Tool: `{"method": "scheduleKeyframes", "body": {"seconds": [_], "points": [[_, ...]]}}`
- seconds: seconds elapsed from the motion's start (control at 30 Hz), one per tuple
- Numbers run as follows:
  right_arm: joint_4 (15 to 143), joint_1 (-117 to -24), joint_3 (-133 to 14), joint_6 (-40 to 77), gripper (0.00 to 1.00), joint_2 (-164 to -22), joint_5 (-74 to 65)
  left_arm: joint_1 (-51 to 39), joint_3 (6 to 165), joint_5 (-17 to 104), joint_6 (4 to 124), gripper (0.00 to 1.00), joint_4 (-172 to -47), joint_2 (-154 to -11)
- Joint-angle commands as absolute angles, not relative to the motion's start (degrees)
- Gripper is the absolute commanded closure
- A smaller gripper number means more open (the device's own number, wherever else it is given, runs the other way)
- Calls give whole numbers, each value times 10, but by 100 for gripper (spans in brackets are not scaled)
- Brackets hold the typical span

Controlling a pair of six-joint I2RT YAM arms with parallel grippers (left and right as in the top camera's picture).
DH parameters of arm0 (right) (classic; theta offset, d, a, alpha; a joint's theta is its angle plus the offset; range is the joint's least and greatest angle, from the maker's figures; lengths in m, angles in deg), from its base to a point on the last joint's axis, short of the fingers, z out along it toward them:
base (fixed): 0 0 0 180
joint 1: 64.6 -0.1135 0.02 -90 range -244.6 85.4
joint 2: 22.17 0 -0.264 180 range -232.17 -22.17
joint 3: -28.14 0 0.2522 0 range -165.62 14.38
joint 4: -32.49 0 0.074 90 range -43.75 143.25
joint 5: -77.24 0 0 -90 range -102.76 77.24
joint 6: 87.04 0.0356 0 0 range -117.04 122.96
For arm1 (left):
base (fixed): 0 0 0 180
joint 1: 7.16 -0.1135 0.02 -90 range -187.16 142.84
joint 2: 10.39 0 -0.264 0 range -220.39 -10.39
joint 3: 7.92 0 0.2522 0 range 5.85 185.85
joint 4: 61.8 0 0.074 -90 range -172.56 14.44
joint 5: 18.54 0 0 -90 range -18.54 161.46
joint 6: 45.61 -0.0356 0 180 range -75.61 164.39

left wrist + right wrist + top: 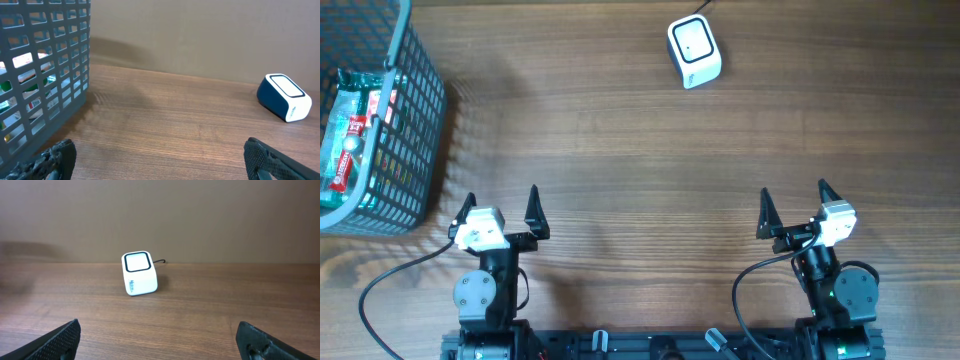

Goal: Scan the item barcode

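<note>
The basket (424,120) at far left holds green packets (348,135), lying lengthwise from the far side toward me; I cannot tell which way any barcode faces. My left pincer (501,195), just beside the basket, is spread wide and empty. The scanner (694,52) sits far off, window tilted up. My right pincer (794,190) also gapes wide, touching nothing.

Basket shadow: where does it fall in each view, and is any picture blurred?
Overhead: the basket throws a soft shadow on the table, toward its middle. Left wrist: a faint grid-patterned shadow lies on the wood beside the basket. Right wrist: the basket is not in view; the scanner looks sharp.
</note>
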State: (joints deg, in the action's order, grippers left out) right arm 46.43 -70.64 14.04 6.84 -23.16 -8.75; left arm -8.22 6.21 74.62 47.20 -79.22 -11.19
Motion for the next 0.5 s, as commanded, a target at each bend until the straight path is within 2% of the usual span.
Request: {"method": "scheduleKeyframes", "body": {"seconds": [0.0,0.47], "points": [[461,-704,141,75,1,-231,-93,-83,62,754,463,0,-794,-108],[462,-704,141,75,0,-231,-93,-83,62,754,463,0,-794,-108]]}}
